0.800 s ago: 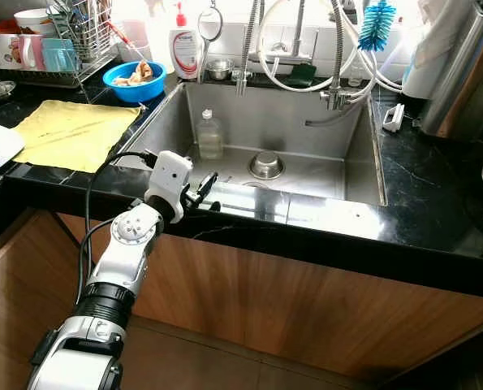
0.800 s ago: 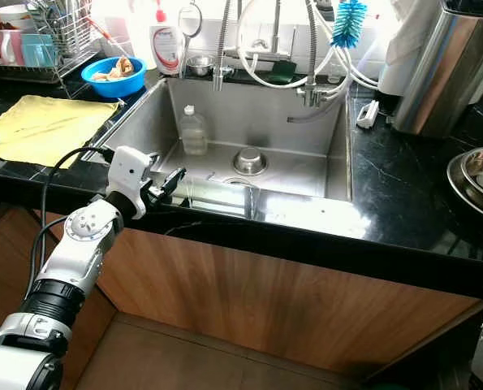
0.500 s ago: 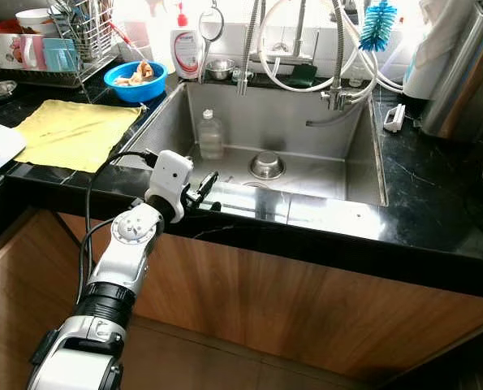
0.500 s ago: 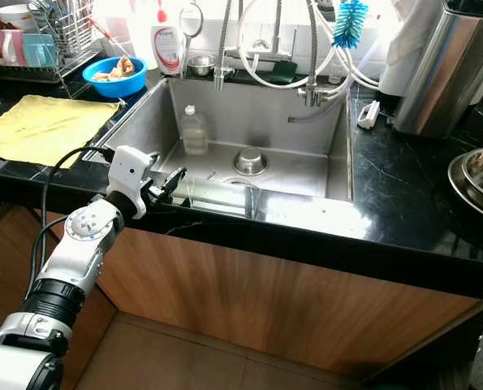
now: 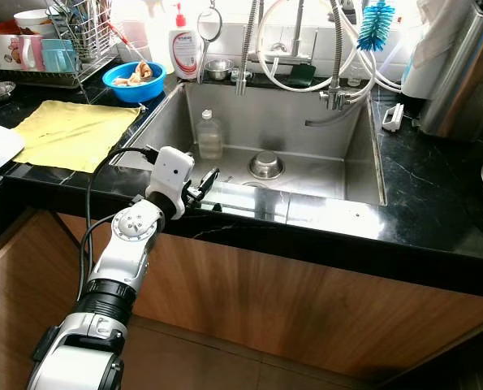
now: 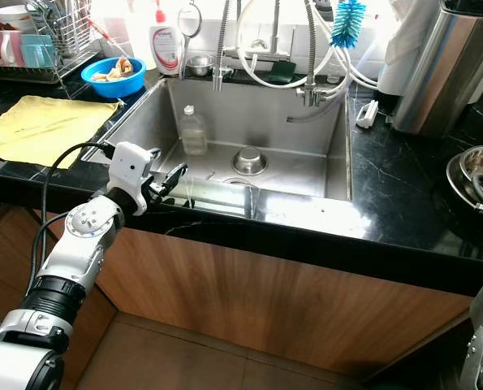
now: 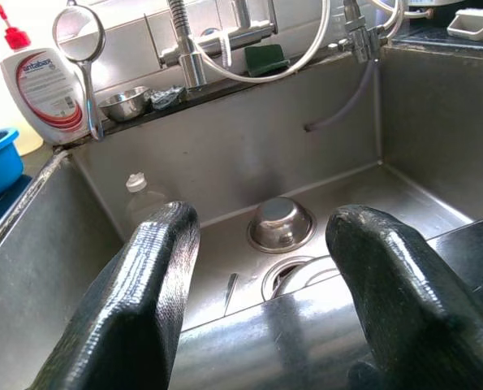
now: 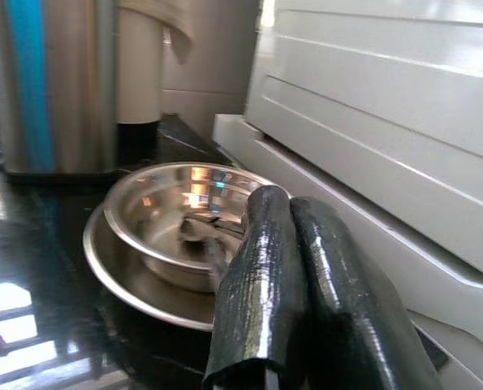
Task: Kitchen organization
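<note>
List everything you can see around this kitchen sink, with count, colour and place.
Sink: one, steel, set in the black counter.
Small bowl: one, steel, upside down on the sink floor.
Plastic bottle: one, clear, standing in the sink.
Cloth: one, yellow, counter left of sink.
Blue bowl: one, behind the cloth.
Soap bottle: one, white, red pump, sink ledge.
Brush: one, blue, above the taps.
Steel bowls: stacked, right counter.
Left claw: open, over the sink's front edge.
Right claw: shut, beside the steel bowls.

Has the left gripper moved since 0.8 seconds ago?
No. The left gripper has stayed over the sink's front rim, fingers open.
</note>
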Tool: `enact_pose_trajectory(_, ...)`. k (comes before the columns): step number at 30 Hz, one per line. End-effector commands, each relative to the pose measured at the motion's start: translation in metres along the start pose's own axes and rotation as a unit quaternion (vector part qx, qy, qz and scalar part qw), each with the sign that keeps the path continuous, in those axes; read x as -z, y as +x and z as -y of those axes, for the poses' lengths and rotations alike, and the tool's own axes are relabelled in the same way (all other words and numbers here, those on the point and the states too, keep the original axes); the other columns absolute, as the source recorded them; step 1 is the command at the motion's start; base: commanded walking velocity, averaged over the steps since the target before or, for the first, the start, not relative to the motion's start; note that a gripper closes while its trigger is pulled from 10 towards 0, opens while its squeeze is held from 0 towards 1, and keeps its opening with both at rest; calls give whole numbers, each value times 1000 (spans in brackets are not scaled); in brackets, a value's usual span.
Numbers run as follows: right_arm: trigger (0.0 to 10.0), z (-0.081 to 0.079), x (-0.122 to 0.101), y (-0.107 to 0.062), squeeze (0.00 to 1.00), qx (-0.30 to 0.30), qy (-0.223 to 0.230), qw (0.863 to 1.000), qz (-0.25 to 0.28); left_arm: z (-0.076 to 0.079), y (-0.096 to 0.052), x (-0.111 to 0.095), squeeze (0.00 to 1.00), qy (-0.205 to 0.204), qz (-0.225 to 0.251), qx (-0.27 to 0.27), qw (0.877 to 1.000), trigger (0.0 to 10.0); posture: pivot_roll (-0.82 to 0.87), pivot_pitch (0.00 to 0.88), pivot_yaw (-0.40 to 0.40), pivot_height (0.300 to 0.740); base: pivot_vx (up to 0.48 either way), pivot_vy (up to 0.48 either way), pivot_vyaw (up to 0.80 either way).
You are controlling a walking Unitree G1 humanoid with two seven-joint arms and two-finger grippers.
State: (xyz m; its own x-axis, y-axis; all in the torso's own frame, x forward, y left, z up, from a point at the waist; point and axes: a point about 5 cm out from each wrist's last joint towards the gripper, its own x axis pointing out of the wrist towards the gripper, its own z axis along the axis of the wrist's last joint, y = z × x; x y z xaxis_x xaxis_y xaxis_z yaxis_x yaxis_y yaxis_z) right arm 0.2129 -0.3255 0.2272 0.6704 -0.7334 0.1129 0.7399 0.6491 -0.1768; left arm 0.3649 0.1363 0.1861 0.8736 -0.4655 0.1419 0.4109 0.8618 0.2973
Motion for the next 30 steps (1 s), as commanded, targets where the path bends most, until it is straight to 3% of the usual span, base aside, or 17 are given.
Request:
enact_pose_trajectory(1, 10000, 11, -6, -1, 0, 34, 8, 999, 9, -2, 2, -2, 0, 11, -2, 1, 1000, 10000, -28, 35, 33, 740, 0, 0, 0)
enact_pose_trajectory(10, 10000, 11, -2, 0, 0, 35, 11, 999, 2, -1, 2, -3, 0, 11, -1, 2, 1000, 10000, -23, 34, 33, 740, 0, 0, 0)
enact_pose_trajectory(21, 10000, 44, 3, 3, 0, 139, 33, 990, -13, -1, 2, -3, 0, 10, -1, 2, 1000, 10000, -28, 35, 35, 740, 0, 0, 0)
enact_pose_trajectory(30, 10000, 51, 12, 3, 0, 162, 37, 986, -32, -2, 2, -3, 0, 12, -1, 3, 1000, 10000, -26, 35, 37, 740, 0, 0, 0)
